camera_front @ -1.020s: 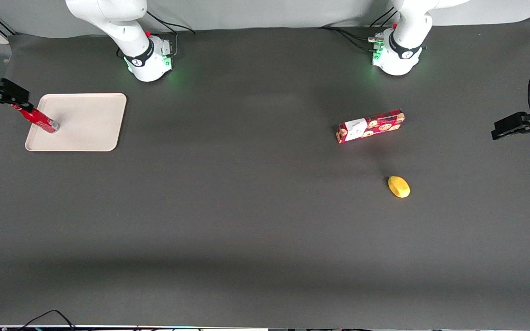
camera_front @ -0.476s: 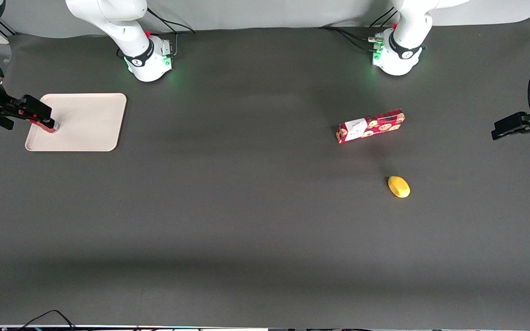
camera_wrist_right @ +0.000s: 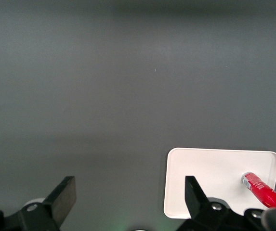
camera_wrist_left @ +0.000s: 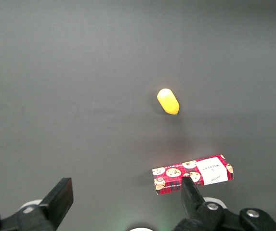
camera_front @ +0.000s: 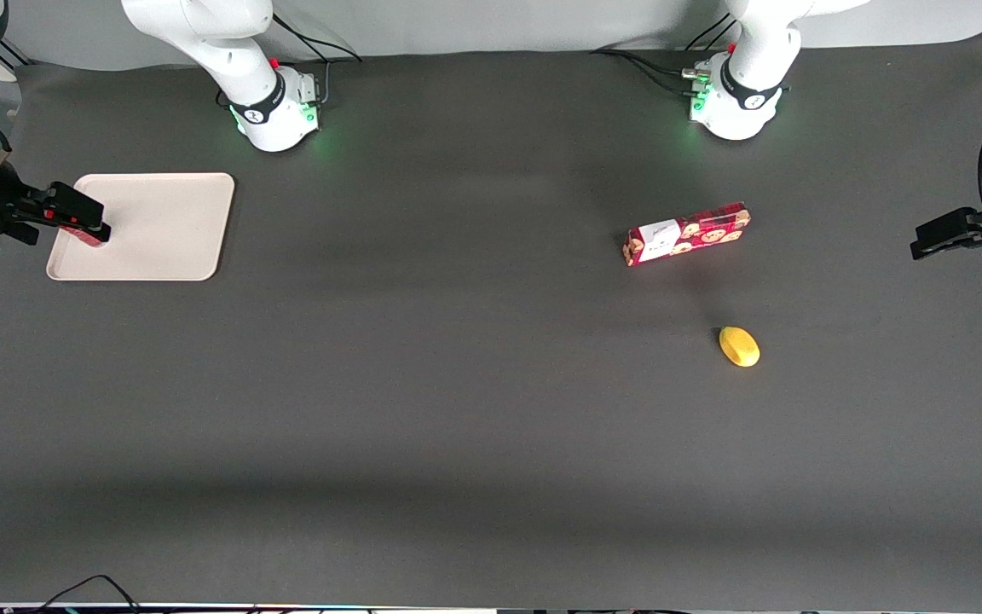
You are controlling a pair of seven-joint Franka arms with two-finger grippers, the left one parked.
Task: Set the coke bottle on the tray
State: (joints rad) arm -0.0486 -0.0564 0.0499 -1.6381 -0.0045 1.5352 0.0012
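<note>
One coke bottle (camera_front: 89, 238) rests on the one tray (camera_front: 158, 226), under the gripper (camera_front: 77, 217); it is open and not gripping. One cookie box (camera_front: 687, 233) and one yellow fruit (camera_front: 739, 347) lie on the worktop (camera_front: 457, 409).

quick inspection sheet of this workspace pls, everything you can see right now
surface: dark grey table mat, flat, no spills seen
job's things: red bottle, base end over the beige tray near its edge; it rests there
clutter: cookie box and yellow fruit toward the parked arm's end, fruit nearer the front camera
grippers: end effector open, high above the tray's edge
cables: black cables by the arm bases; loose cable at the table's front edge
surroundings: pale backdrop; nothing else seen
</note>
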